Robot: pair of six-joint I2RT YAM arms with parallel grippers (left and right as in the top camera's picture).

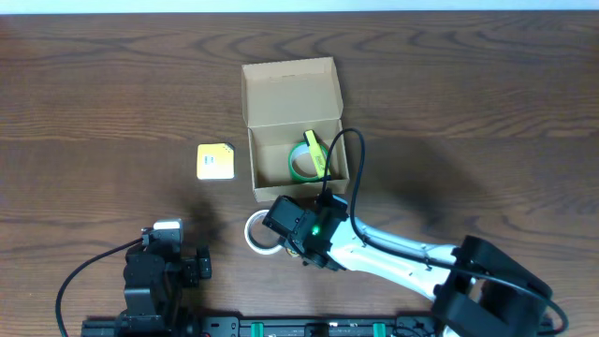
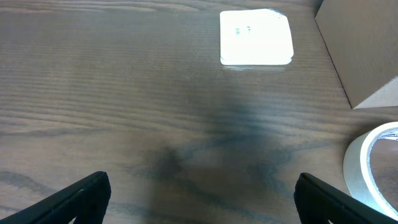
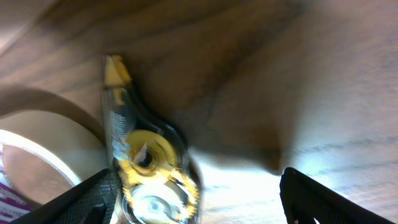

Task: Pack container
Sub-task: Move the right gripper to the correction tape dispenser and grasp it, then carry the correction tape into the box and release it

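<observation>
Open box (image 1: 290, 94) at centre of surface (image 1: 487, 84), holding one green ring (image 1: 292, 164) and one yellow item (image 1: 315, 150). One yellow pad (image 1: 215, 161) to its left, one white roll (image 1: 250, 234) in front. Left jaws wide, empty. Right jaws wide, astride one blurred dispenser (image 3: 146, 168) just beside the roll.

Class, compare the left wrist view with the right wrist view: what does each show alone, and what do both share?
Only the left wrist view shows the square pad and a corner of the container. Only the right wrist view shows a blurred yellow-and-clear dispenser lying on the wood. Both show the white tape roll and the wooden table.
</observation>
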